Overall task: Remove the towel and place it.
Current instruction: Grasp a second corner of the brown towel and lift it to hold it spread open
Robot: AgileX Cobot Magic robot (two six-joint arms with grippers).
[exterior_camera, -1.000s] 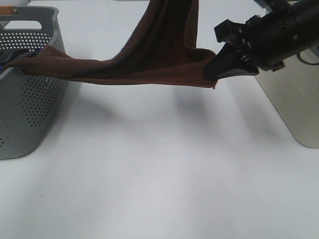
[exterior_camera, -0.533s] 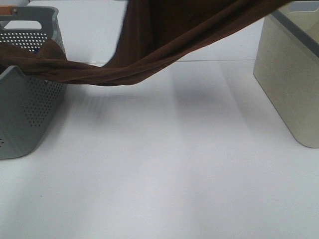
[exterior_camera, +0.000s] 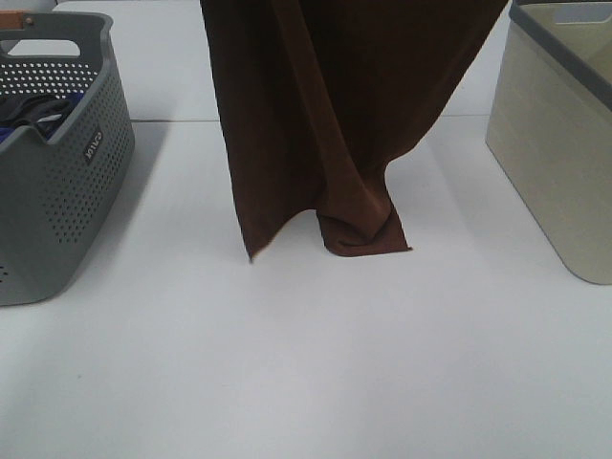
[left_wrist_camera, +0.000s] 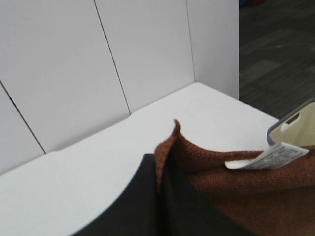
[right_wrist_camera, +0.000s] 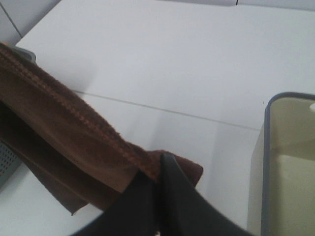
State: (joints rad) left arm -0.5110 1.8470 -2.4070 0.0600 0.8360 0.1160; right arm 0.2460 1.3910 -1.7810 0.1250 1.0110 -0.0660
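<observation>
The dark reddish-brown towel (exterior_camera: 316,124) hangs down from above the top of the high view, clear of the grey basket (exterior_camera: 57,191). Its lower end is bunched on the white table (exterior_camera: 306,363). Neither gripper shows in the high view. In the left wrist view my left gripper (left_wrist_camera: 160,184) is shut on a towel (left_wrist_camera: 221,191) edge close to the white care label (left_wrist_camera: 268,156). In the right wrist view my right gripper (right_wrist_camera: 158,183) is shut on a corner of the towel (right_wrist_camera: 74,147), which stretches away from it.
The grey perforated basket holds dark cloth items (exterior_camera: 33,113) at the left. A beige bin (exterior_camera: 564,143) with a grey rim stands at the right, also seen as the beige bin (right_wrist_camera: 290,167).
The towel has been lifted out of the basket; it no longer drapes over the basket rim and now hangs vertically. The right arm rose out of the high view.
</observation>
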